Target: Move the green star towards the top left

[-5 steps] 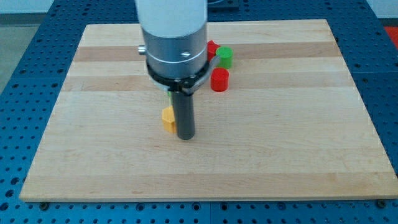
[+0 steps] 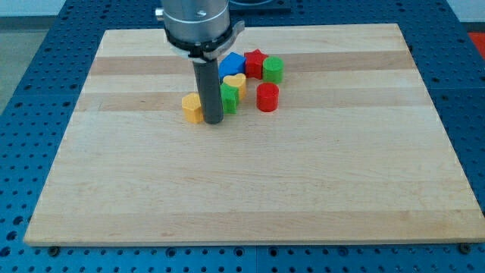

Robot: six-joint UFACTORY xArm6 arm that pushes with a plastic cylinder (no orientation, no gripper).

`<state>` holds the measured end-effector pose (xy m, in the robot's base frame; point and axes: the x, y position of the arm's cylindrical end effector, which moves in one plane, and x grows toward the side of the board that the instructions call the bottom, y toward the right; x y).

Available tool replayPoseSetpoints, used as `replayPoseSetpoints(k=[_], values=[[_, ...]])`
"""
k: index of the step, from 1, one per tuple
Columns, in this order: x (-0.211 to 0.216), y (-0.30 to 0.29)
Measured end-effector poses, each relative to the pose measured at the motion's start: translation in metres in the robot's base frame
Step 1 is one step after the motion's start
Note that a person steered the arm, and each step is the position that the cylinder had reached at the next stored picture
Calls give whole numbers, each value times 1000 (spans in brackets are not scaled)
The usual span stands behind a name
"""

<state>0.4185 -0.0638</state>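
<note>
— Wooden board, pale planks, lying on a blue pegboard table. What sits furthest toward the view's left?

— An orange block, its shape hard to make out, just at the left of the dark rod.

— And the rod itself?

— It comes down from the arm's grey collar at the view's top. My tip rests on the board between the orange block and the green star, touching or very nearly touching both; I cannot tell which.

— Is anything gripped or clasped?

— No. The rod has no jaws to open or close; it holds nothing and only stands against the blocks.

— Where is the green star, then?

— Just right of the rod, in the upper middle of the board, partly hidden behind the rod. A yellow block, heart-like in outline, sits right above it, touching or nearly so.

— Further right?

— A blue block above the yellow one, partly behind the rod. Next a red star, beside the blue. Then a green cylinder close against the red star's right side. Below those, a red cylinder stands upright, near the green star but apart from it.
</note>
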Motion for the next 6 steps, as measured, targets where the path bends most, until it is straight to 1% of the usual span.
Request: replayPoseSetpoints(k=[1,2,5,6], values=[[-16,-2],[-17,-26],[-17,-134],[-14,-131]])
